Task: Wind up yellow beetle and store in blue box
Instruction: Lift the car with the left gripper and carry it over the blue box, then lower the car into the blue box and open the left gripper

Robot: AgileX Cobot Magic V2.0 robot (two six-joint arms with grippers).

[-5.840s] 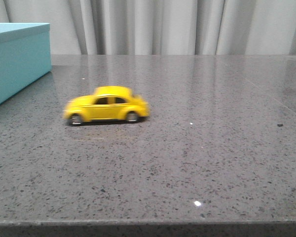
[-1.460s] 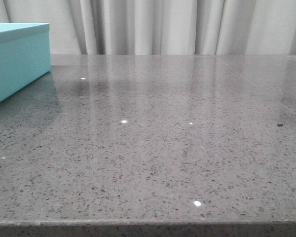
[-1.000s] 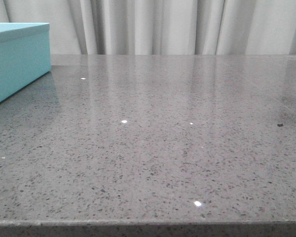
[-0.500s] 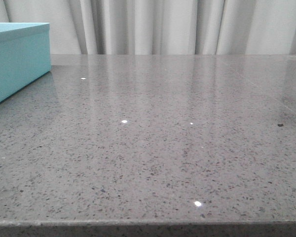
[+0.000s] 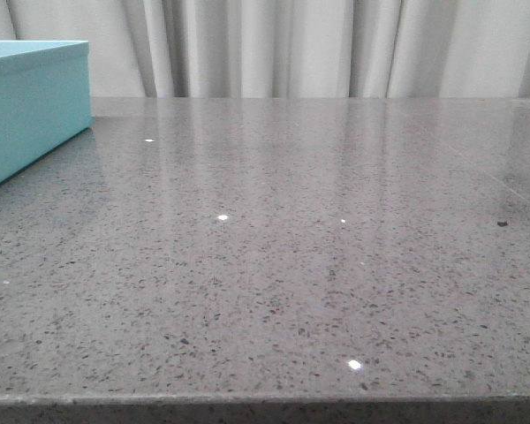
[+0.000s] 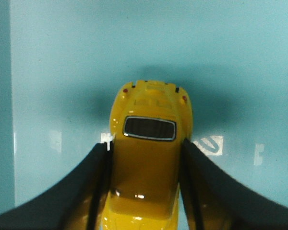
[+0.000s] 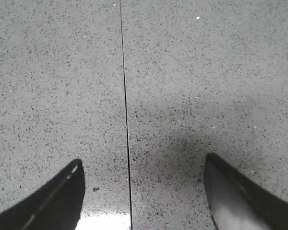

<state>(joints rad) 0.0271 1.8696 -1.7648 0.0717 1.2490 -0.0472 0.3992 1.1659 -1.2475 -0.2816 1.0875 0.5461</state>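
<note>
The left end effector [image 6: 145, 191] is clamped on the yellow beetle [image 6: 150, 143], its two black fingers [image 6: 81, 191] pressing against the car's sides around the roof, so the toy sits squarely between them with its dark window and two small red lights at its end facing away from the wrist. Beneath the car lies a flat turquoise surface of the blue box [image 6: 62, 72], where the car casts a soft shadow and pale reflections show; whether the wheels touch that surface cannot be told. The right end effector [image 7: 144, 191] is spread wide with nothing between its fingers, hanging over the grey speckled tabletop [image 7: 182, 72] beside a thin dark seam [image 7: 125, 96]. In the front view the box [image 5: 31, 106] stands at the tabletop's far left before pale curtains [image 5: 291, 44].
</note>
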